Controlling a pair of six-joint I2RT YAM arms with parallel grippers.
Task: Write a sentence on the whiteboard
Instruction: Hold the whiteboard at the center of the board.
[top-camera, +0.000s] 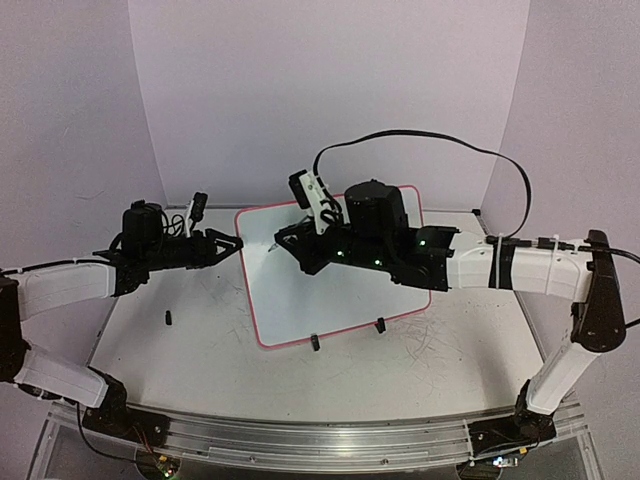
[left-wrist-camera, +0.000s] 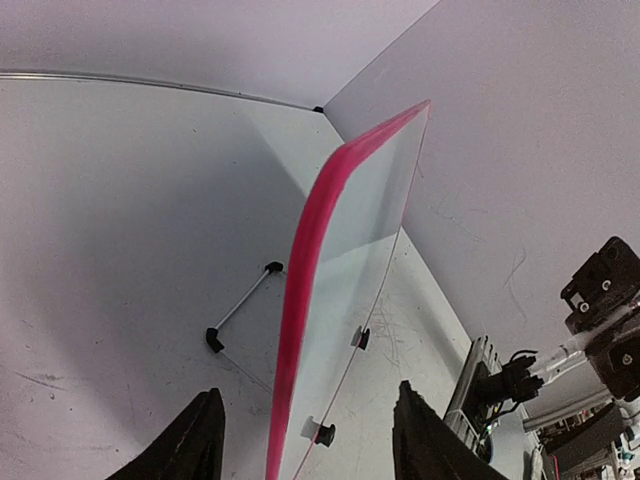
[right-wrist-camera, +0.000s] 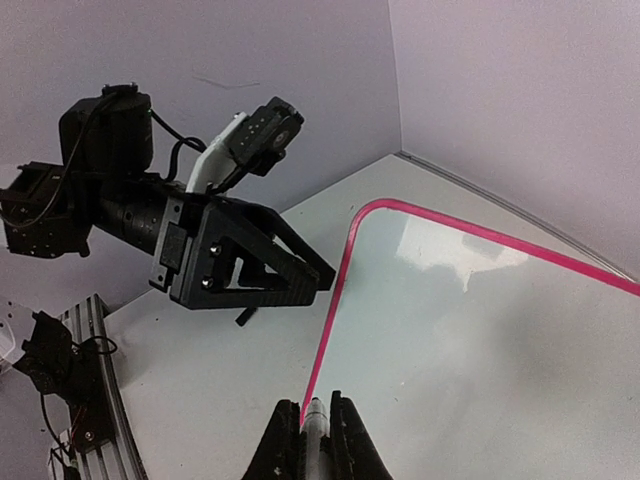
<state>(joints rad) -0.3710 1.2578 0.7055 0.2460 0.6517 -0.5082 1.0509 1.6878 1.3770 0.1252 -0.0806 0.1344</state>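
Observation:
The whiteboard (top-camera: 330, 300) stands on the table, white with a red-pink rim (left-wrist-camera: 300, 250) and two black clip feet (top-camera: 314, 343) on its near edge. No sentence shows on it; its surface (right-wrist-camera: 480, 340) looks blank. My right gripper (top-camera: 290, 240) is shut on a marker (right-wrist-camera: 314, 415), tip pointing at the board's far-left part, close to the left rim. My left gripper (top-camera: 235, 243) is open at the board's left edge. In the left wrist view the rim runs between its spread fingers (left-wrist-camera: 200, 435). It also shows in the right wrist view (right-wrist-camera: 320, 275).
A small black piece (top-camera: 168, 319) lies on the table left of the board. A black cable (top-camera: 430, 135) loops above the right arm. Purple walls close the back and sides. The metal base rail (top-camera: 300, 440) runs along the near edge.

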